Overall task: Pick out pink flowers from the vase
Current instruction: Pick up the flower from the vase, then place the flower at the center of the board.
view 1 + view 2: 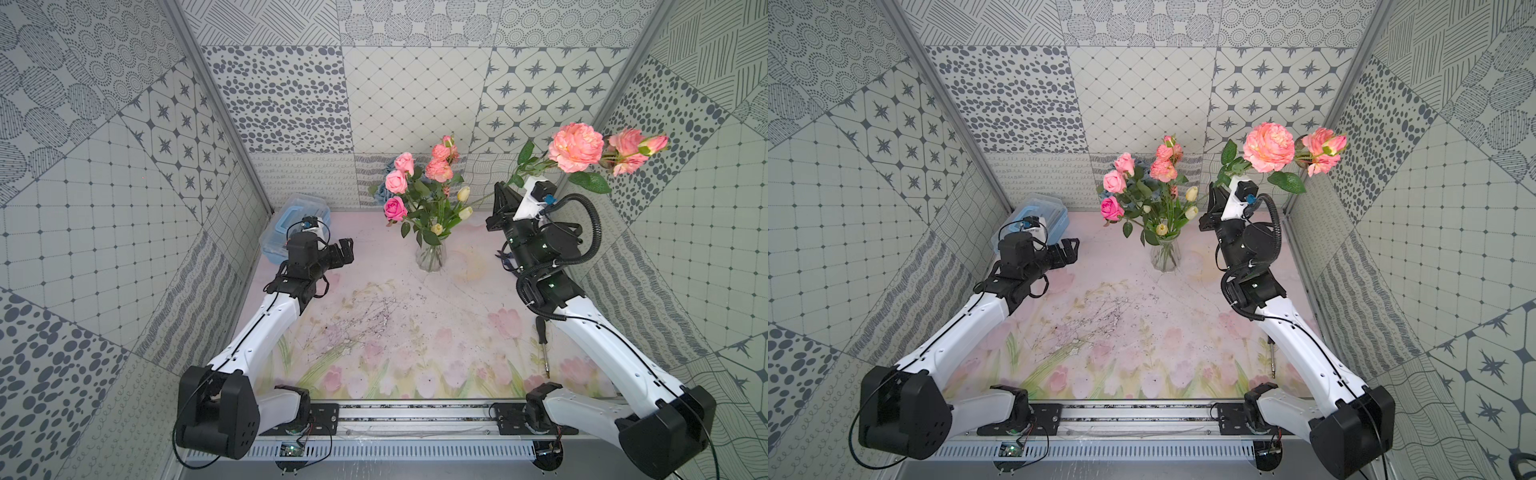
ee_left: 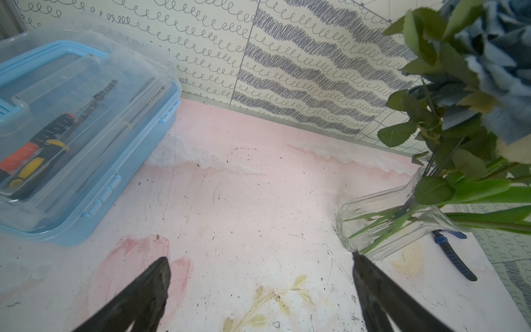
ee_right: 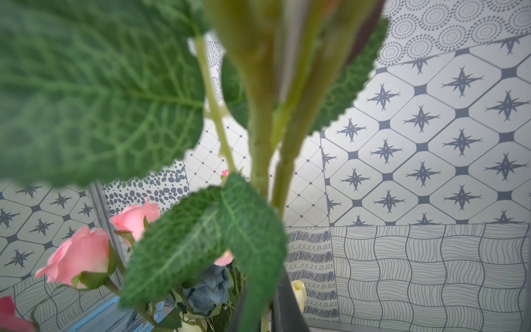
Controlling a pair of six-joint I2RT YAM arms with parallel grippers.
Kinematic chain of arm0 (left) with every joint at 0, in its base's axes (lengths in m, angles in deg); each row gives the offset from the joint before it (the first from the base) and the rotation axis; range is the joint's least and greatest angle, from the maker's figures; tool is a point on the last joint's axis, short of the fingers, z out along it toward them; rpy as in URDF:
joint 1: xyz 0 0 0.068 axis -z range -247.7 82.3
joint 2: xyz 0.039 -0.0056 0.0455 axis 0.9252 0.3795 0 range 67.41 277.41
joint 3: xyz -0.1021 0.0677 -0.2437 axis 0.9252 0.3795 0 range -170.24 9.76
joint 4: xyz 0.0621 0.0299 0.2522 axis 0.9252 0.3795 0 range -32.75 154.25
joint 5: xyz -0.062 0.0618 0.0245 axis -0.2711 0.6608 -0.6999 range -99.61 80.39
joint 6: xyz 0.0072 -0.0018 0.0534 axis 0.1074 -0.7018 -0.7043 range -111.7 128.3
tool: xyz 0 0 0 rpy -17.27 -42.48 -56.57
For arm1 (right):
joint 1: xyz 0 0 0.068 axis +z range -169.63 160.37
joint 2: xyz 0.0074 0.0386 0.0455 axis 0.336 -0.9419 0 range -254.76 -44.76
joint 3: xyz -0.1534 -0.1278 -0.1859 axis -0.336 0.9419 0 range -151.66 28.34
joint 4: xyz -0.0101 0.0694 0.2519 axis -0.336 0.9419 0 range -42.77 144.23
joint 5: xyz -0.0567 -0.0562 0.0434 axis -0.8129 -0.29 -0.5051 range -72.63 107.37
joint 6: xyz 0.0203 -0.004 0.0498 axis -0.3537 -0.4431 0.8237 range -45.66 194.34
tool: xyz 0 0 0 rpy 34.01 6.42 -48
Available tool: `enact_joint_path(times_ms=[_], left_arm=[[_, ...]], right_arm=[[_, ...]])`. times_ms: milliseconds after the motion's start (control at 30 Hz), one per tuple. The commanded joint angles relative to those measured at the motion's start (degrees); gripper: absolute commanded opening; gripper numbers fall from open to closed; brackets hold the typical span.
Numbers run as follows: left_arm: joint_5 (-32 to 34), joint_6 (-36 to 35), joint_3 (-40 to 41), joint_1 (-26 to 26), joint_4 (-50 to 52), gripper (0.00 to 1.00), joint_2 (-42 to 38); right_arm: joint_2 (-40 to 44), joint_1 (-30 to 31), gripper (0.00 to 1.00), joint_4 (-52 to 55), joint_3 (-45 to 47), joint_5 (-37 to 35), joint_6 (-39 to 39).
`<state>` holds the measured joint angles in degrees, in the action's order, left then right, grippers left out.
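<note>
Gripping a pink flower sprig (image 1: 575, 147) by its green stem, the right gripper (image 1: 501, 188) is pinched narrow in both top views. It holds the sprig high to the right of the vase (image 1: 430, 257), with the blooms leaning toward the right wall. The vase stands at the back middle of the table (image 1: 395, 332). It holds more pink flowers (image 1: 397, 180), white tulips (image 1: 464, 193) and a blue bloom (image 1: 384, 174). The left gripper (image 1: 347, 249) hovers left of the vase, spread wide and empty, near a blue-lidded box (image 1: 286, 216).

From the left wrist, both fingers (image 2: 149, 296) splay wide over bare table, the box to one side and the vase (image 2: 382, 224) to the other.

From the right wrist, blurred stems and leaves of the sprig (image 3: 260, 149) fill the view. Dark fingers (image 3: 284, 310) close on the stem, and pink flowers (image 3: 83, 255) show beyond.
</note>
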<state>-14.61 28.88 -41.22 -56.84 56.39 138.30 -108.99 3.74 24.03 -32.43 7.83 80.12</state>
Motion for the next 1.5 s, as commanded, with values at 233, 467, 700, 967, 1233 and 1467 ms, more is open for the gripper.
enact_joint_path(times_ms=[233, 467, 700, 967, 1233, 1467], left_arm=[[-9.2, 2.5, 1.6, 1.2, -7.3, 0.99, 0.4], [-15.7, 2.3, 2.7, 5.3, -12.3, 0.99, 2.5], [-8.0, 2.6, 4.7, 12.2, -14.3, 0.99, 2.8], [-1.4, 1.4, 6.4, 18.5, -19.9, 0.99, 3.7], [5.5, -2.1, 6.8, 24.1, -23.1, 0.99, 4.8], [6.3, -3.0, 6.1, 25.2, -24.6, 0.99, 6.3]], right_arm=[[10.8, -1.1, 0.0, 17.3, -5.3, -4.0, -0.5], [14.0, -1.4, 0.0, 33.6, -10.2, -7.1, 1.4], [15.6, -1.7, 0.0, 48.0, -12.9, -9.4, 2.8], [8.2, -7.7, 0.0, 65.5, -15.1, -0.3, 8.7], [-1.3, -15.2, 0.0, 63.1, -5.0, 14.0, 12.5], [-15.1, -16.5, 0.0, 53.7, 0.7, 17.4, 12.7]])
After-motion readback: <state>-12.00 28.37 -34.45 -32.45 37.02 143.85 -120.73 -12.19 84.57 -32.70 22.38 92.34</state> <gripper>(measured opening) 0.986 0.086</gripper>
